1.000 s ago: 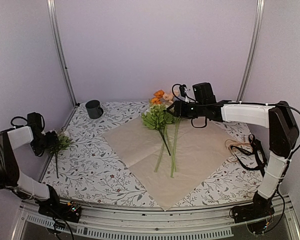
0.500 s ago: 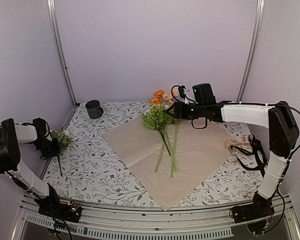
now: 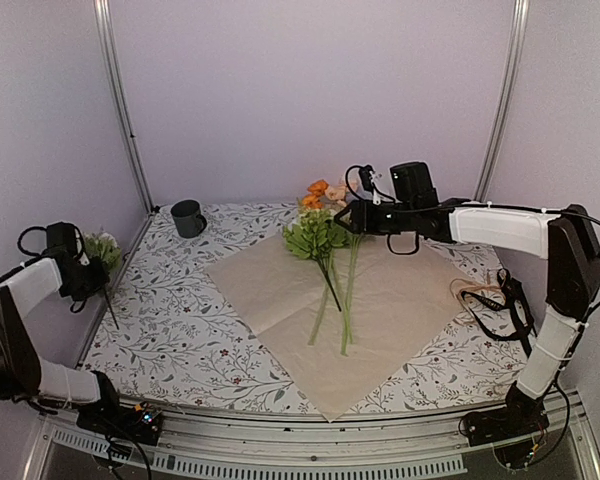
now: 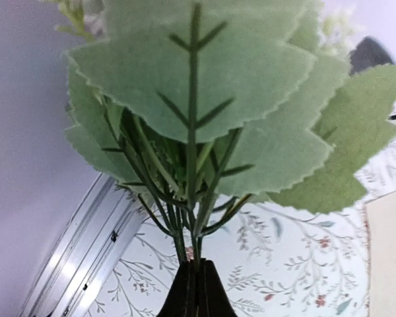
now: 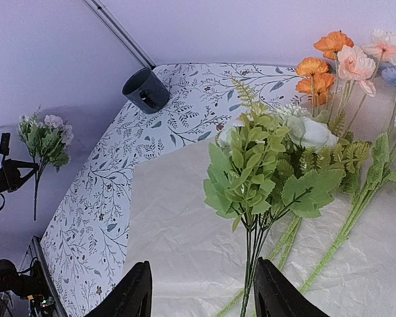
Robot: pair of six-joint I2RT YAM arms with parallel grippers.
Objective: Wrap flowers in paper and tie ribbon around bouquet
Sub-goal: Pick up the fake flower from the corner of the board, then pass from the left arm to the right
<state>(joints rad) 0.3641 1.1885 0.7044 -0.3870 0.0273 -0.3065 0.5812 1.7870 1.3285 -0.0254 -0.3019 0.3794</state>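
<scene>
Where the left gripper stood wide a second ago at the table's left edge, the overhead view now shows it shut on a leafy sprig, held upright. By that sign, one more stem is ready to join the flowers lying on the paper. Left wrist view: closed fingertips pinch the sprig's stems. Right wrist view: the right gripper hovers half-open above the flowers, holding nothing.
</scene>
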